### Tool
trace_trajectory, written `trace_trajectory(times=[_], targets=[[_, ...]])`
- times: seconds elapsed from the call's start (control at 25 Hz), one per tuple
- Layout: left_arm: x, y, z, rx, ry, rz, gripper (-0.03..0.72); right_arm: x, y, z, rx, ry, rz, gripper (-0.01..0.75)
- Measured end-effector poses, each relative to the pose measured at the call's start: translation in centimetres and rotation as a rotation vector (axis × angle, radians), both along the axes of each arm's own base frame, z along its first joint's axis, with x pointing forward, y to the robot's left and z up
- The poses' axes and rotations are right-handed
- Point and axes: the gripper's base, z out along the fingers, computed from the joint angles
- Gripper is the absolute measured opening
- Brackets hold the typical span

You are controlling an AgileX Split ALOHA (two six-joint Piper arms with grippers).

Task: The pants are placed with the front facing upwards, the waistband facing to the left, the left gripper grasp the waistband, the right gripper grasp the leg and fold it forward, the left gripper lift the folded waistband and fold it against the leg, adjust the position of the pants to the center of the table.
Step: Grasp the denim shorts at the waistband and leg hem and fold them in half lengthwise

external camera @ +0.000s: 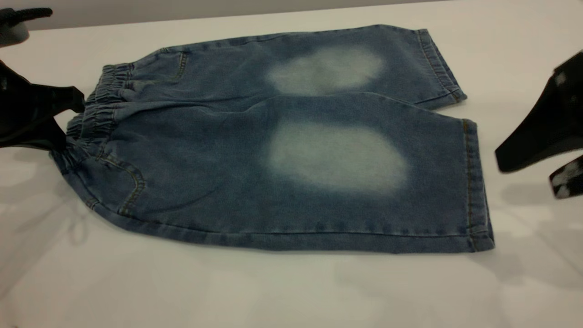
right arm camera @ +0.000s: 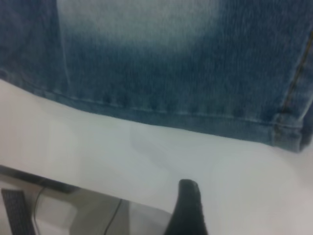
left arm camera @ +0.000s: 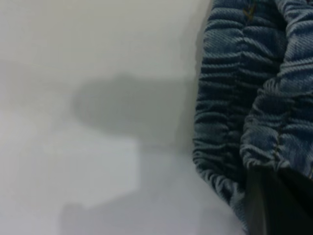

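The bench (external camera: 291,291) is a wide pale surface, and the pants (external camera: 282,150) lie flat on it near the middle, front side up, with a faded patch on each leg. Their long axis runs from 9 o'clock to 3 o'clock in the exterior view: the waistband (external camera: 98,109) is at 9 o'clock and the hems are at 3 o'clock. The near leg (external camera: 346,182) lies toward 6 o'clock, and the other leg is behind it toward 12 o'clock.

The left gripper (external camera: 68,123) is at the 9 o'clock end, with one finger over the gathers and one under them. In the left wrist view the ruched band (left arm camera: 234,122) meets the dark finger, so I judge the jaws are closed on the band, but I cannot tell if they hold it firmly.

The right gripper (external camera: 528,175) hovers at 3 o'clock, apart from the hem and above the bench, its jaws spread with nothing between them. It is the nearer arm to the leg hem, which lies toward 9 o'clock from it. I judge that its next move must go toward that hem.
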Motion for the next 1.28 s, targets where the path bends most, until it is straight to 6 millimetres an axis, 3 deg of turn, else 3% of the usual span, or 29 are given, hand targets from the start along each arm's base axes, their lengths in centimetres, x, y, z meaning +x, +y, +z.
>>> trace_trajectory(times=[0.72, 0.88, 1.28], targets=[[0.0, 0.0, 0.0, 0.000, 0.000, 0.000, 0.037, 0.8, 0.1, -7.4, -0.009, 0.058, 0.060, 0.510], [0.0, 0.0, 0.0, 0.000, -0.001, 0.000, 0.037, 0.7, 0.1, -8.1, -0.007, 0.064, 0.058, 0.510], [0.0, 0.0, 0.0, 0.000, -0.001, 0.000, 0.037, 1.4, 0.3, -7.9, 0.031, 0.024, -0.011, 0.510]])
